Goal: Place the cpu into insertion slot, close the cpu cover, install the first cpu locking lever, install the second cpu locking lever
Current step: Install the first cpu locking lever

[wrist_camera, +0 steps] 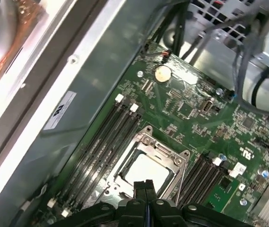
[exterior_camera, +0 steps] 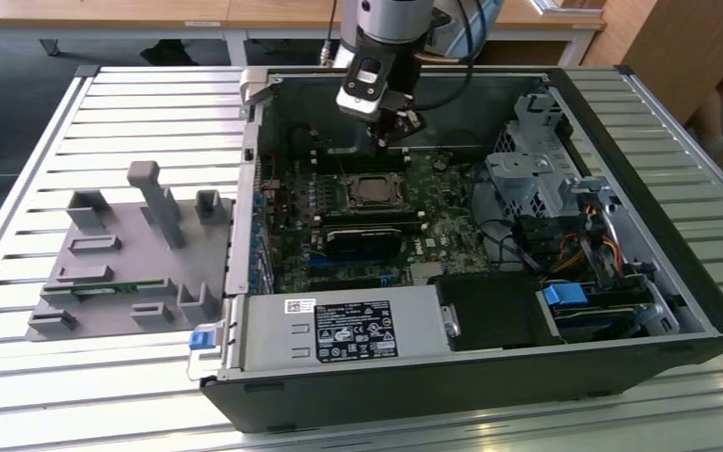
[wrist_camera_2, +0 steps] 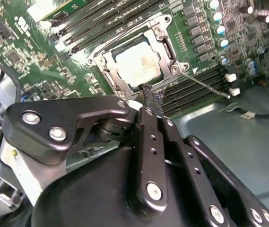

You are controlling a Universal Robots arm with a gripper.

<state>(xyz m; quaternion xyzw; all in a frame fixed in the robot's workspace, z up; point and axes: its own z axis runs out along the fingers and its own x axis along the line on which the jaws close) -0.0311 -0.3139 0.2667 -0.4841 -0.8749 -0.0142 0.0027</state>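
Closed claw near seated cpu

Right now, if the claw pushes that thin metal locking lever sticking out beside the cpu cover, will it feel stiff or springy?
The locking lever is a thin wire rod, apparently held only at its end by the cpu cover, so it would probably flex and spring back. Its smooth silvery surface might let the shut claw slide off.

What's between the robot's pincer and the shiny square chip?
Only the silvery rim of the cpu cover, which frames the cpu. In the second wrist view the pincer tip is just outside that rim, with nothing else between.
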